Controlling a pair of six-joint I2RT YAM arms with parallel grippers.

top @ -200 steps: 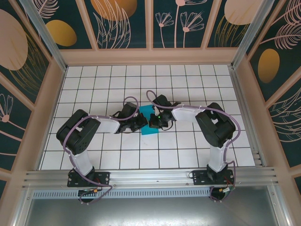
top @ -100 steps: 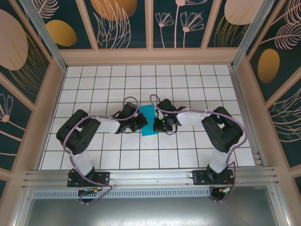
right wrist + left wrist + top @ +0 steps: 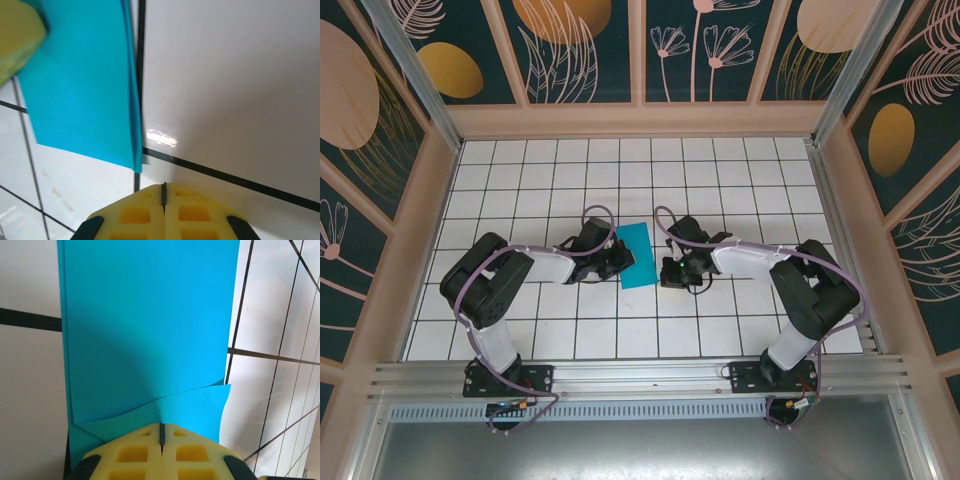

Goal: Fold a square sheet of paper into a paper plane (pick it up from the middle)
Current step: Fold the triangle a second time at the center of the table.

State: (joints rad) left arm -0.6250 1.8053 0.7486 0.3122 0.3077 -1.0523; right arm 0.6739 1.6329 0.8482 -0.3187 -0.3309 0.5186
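Beside the paper (image 3: 638, 255), right claw (image 3: 163, 190) sits closed, empty; left claw (image 3: 161, 432), closed, overlaps it.

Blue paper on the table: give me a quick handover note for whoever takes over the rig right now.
Left hand: shut, tips at the left edge of the blue paper; I cannot tell whether it pinches a layer.
Right hand: shut, over bare table just right of the paper, not touching it.
Paper: lying mid-table, a narrow doubled rectangle.
Done: it looks folded in half once.
Left: nose and wing folds; no plane shape yet.
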